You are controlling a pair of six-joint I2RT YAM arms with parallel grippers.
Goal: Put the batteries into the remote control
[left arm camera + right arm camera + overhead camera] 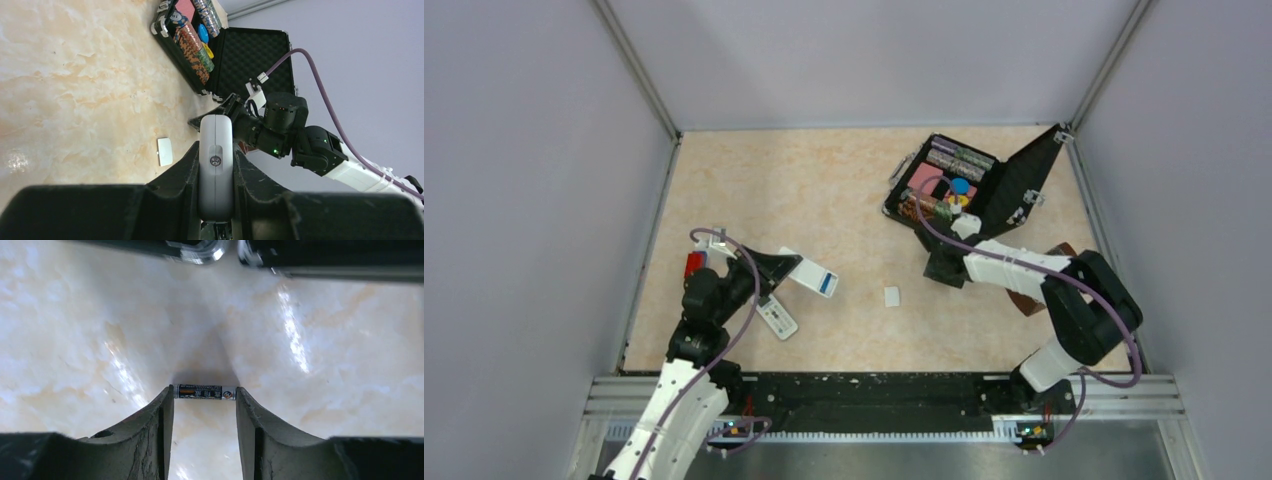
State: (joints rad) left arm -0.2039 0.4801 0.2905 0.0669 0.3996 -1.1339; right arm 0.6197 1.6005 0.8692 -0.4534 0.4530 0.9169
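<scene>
We find the right claw [205,407] clamped endwise on a battery [205,391] lying toward the right edge of the worktop [325,340], ready for lifting. The left claw [216,165] grips the remote control [215,132] near the left edge, presenting it for loading.

Count: 2 remotes – grey-panel remote [776,318] near left, white-faced remote [812,277] beside it. 1 battery [205,391]. 1 small white tab [891,296]. 1 open case [1024,180], far right.

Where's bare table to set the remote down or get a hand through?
Biggest bare patch: far-left table, from the back wall down to the left gripper, left of the open case. Smaller one between the arms, nearer than the small white piece. Crowded: right gripper close by the case; buttoned remote by the left gripper.
</scene>
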